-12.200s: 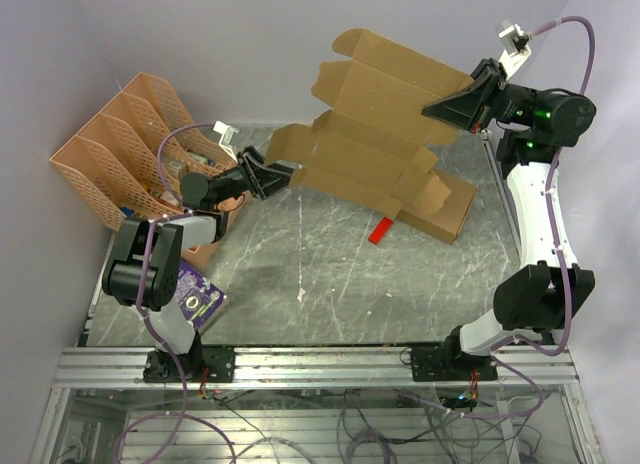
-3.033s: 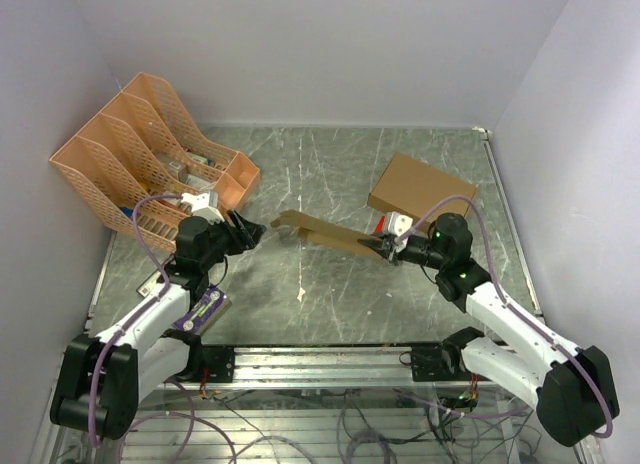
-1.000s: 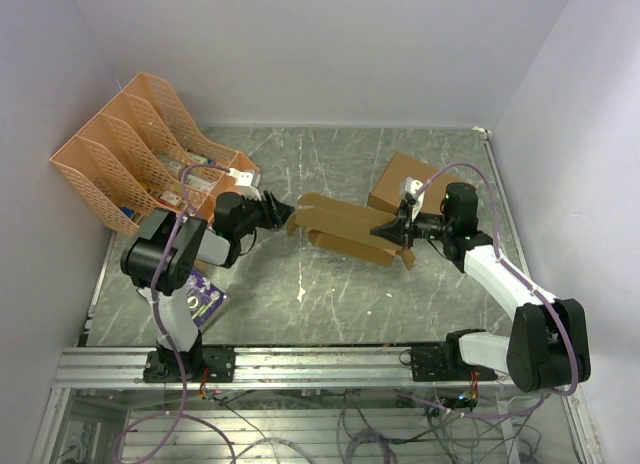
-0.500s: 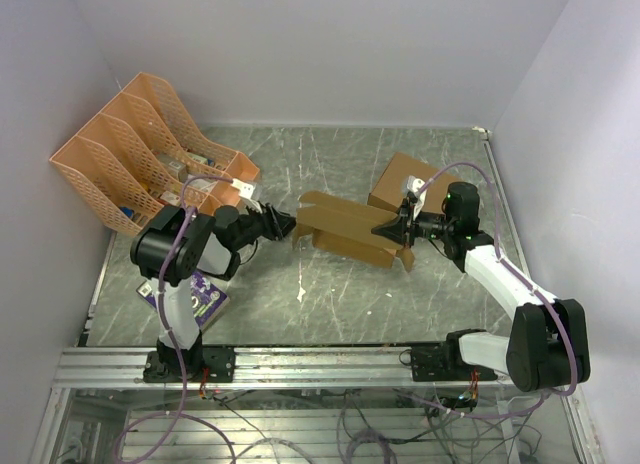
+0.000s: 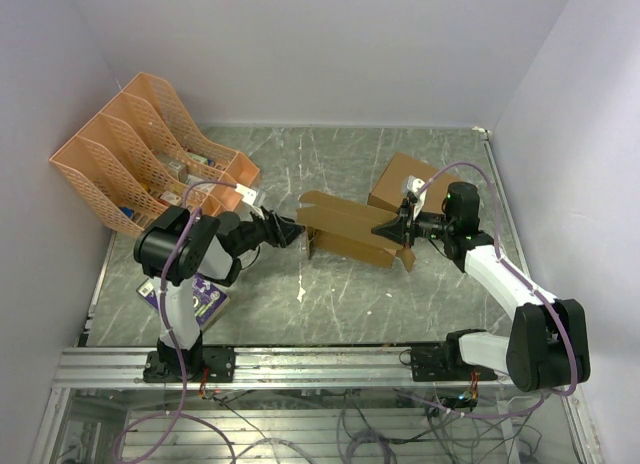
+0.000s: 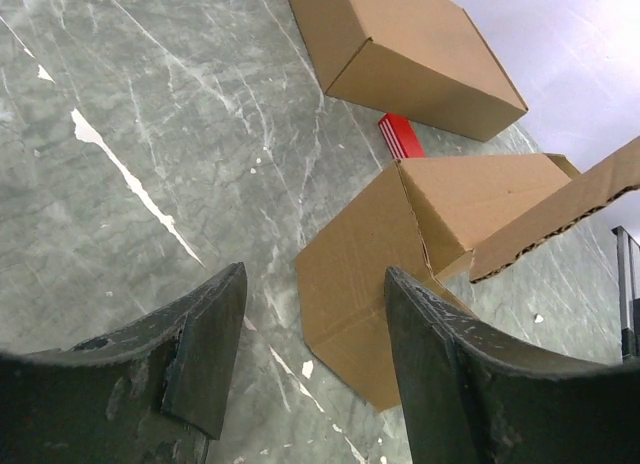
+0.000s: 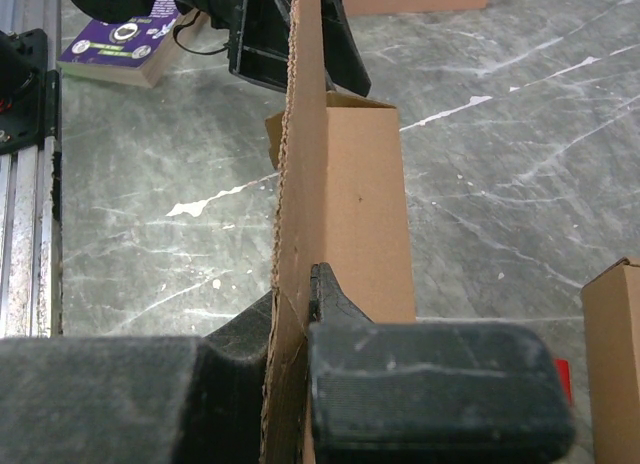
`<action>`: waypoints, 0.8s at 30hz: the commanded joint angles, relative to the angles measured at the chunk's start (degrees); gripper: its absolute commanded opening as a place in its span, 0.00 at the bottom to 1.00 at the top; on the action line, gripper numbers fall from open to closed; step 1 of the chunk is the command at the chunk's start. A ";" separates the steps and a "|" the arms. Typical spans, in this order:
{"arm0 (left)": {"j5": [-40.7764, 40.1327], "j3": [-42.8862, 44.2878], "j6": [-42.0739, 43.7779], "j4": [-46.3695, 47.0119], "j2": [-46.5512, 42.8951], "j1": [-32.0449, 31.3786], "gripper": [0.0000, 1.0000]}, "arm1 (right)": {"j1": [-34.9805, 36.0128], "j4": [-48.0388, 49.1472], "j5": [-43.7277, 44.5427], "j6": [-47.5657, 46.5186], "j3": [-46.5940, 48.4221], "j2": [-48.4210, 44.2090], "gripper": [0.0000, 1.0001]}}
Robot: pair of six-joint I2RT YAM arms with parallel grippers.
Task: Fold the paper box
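The paper box [image 5: 345, 229] is a partly folded brown cardboard shape lying mid-table, with a loose flap sticking up. My right gripper [image 5: 385, 227] is shut on a thin upright panel at its right end. The right wrist view shows both pads pinching the panel's edge at the gripper [image 7: 300, 294], with the box body [image 7: 350, 204] beyond. My left gripper [image 5: 292, 231] stands open at the box's left end. In the left wrist view the box's end flap and some table show between the gripper's fingers. The box's upright end flap [image 6: 370, 284] stands just ahead of them.
A larger ready-made cardboard box [image 5: 415, 184] sits behind the right gripper, with a small red piece [image 6: 400, 134] beside it. An orange file rack [image 5: 150, 144] stands at the back left. A purple book [image 5: 195, 299] lies by the left arm's base.
My left gripper has moved down at the box's left end, and its fingers are about as far apart as before. The right gripper has moved down, holding the panel.
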 commanded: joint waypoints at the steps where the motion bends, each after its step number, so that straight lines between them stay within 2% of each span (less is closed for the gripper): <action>1: -0.38 -1.24 0.10 7.20 1.22 -1.33 0.69 | -0.28 -1.26 0.38 0.13 0.26 0.43 0.00; 6: -2.29 -2.90 2.47 8.98 1.50 -2.84 0.71 | -0.28 -0.97 0.25 0.51 0.19 0.55 0.00; 12: -4.67 -5.83 6.16 15.81 3.06 -4.02 0.73 | -0.32 -0.51 0.08 0.78 0.03 0.74 0.00; 24: -16.08 -6.85 12.69 14.36 1.03 -8.33 0.72 | -0.30 -0.97 -0.54 0.11 -0.51 0.64 0.00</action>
